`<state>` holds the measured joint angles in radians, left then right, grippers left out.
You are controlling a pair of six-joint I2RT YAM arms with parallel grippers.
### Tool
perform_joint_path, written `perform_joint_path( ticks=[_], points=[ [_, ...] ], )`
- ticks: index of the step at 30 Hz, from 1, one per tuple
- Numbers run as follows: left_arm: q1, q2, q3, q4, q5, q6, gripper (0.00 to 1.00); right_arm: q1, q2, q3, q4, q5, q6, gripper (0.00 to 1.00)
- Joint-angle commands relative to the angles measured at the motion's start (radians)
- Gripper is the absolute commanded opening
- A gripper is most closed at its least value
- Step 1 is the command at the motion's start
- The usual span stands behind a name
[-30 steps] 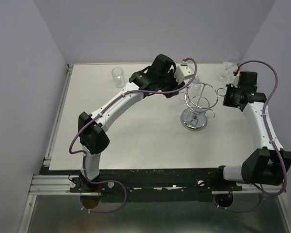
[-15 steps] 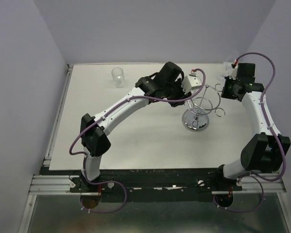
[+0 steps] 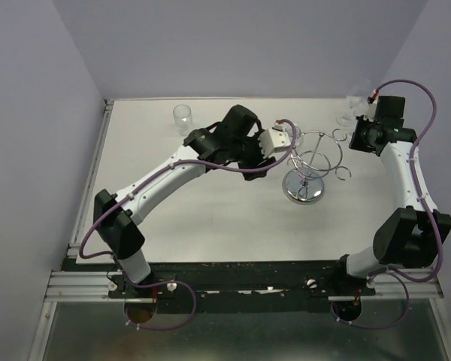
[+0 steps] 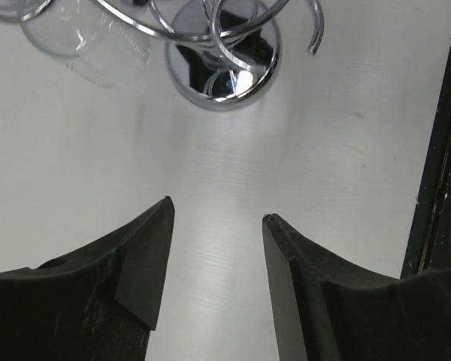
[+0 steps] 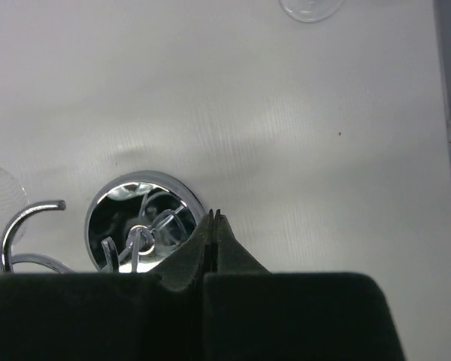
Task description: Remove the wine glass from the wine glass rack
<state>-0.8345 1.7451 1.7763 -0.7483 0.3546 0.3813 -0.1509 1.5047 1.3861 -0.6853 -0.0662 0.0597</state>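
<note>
The chrome wine glass rack (image 3: pixel 310 162) stands right of centre on the white table, its mirror disc base (image 4: pixel 222 68) (image 5: pixel 139 226) in both wrist views. The clear bowl of a wine glass (image 4: pixel 83 45) shows under the rack's curled hook arms (image 4: pixel 233 30); I cannot tell whether it hangs from one. My left gripper (image 3: pixel 286 138) (image 4: pixel 216 209) is open and empty just left of the rack, short of the base. My right gripper (image 3: pixel 363 141) (image 5: pixel 214 214) is shut on nothing, to the right of the rack and above it.
A second wine glass (image 3: pixel 355 96) stands at the back right corner behind my right wrist. A short clear glass (image 3: pixel 183 118) stands at the back left. A clear round foot (image 5: pixel 310 7) shows at the top of the right wrist view. The black table edge (image 4: pixel 436 188) runs down the left wrist view's right side.
My left gripper has drawn back leftward from the rack and its jaws have opened wider. The right gripper has shifted slightly toward the back of the table, still shut.
</note>
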Motion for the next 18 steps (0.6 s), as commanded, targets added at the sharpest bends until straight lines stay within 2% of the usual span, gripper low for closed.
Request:
perform_joint_path(
  ticks=[1, 3, 5, 7, 9, 13, 15, 18],
  points=[
    [0.093, -0.16, -0.19, 0.113, 0.136, 0.044, 0.69, -0.041, -0.09, -0.035, -0.034, 0.009, 0.0, 0.03],
    [0.138, -0.217, -0.314, 0.24, 0.211, 0.059, 0.74, -0.041, -0.119, -0.055, -0.048, -0.007, -0.003, 0.09],
    [0.181, -0.246, -0.437, 0.439, 0.273, 0.057, 0.8, -0.041, -0.142, -0.065, -0.071, -0.024, -0.001, 0.12],
    [0.212, -0.227, -0.472, 0.519, 0.332, 0.082, 0.82, -0.041, -0.159, -0.073, -0.089, -0.032, -0.001, 0.15],
    [0.232, -0.179, -0.474, 0.592, 0.369, 0.09, 0.99, -0.041, -0.172, -0.078, -0.099, -0.046, -0.015, 0.16],
    [0.25, -0.063, -0.451, 0.769, 0.438, 0.079, 0.99, -0.041, -0.184, -0.09, -0.115, -0.049, -0.049, 0.17],
    [0.259, -0.009, -0.448, 0.896, 0.466, 0.019, 0.99, -0.041, -0.184, -0.093, -0.122, -0.044, -0.095, 0.18],
    [0.268, 0.074, -0.413, 1.036, 0.507, -0.073, 0.99, -0.041, -0.166, -0.085, -0.16, -0.125, -0.158, 0.22]
  ],
)
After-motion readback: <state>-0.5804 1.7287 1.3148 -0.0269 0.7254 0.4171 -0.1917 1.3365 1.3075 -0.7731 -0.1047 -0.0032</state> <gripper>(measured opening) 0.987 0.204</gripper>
